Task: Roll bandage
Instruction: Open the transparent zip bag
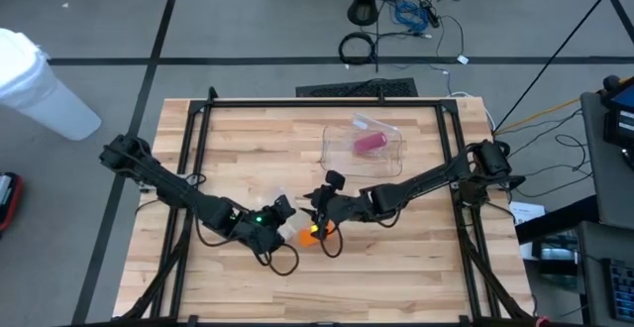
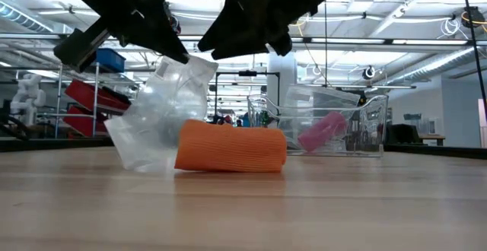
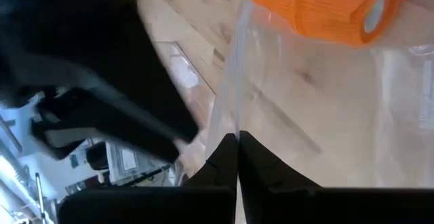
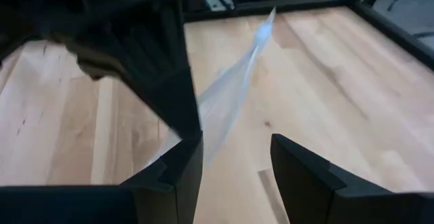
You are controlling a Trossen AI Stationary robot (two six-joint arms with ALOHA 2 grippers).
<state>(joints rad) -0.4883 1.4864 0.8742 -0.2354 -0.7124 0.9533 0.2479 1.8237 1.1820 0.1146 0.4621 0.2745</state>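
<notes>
An orange bandage roll (image 2: pixel 232 146) lies on its side on the wooden table, near the front middle (image 1: pixel 307 234). One of its ends sits against a crumpled clear plastic bag (image 2: pixel 156 118); whether it is inside the bag I cannot tell. My left gripper (image 3: pixel 237 149) is shut on the bag just left of the roll (image 1: pixel 280 211). My right gripper (image 4: pixel 234 157) is open and hovers close by, above the roll (image 1: pixel 319 206). A flap of the bag (image 4: pixel 227 95) runs past one of its fingers. Whether they touch does not show. My left gripper pinches an upper edge of the clear bag (image 3: pixel 234 125) between its two shut fingers. It comes slanting down from the table's left. The bag hangs below the fingers, crumpled and slack, and its bottom (image 2: pixel 144 160) rests on the table beside the roll.
A clear plastic box (image 1: pixel 364 147) holding a pink roll (image 1: pixel 370 143) stands toward the far right of the table. A dark frame (image 1: pixel 327 102) runs around the table's edges. Bare wood lies in front of the roll.
</notes>
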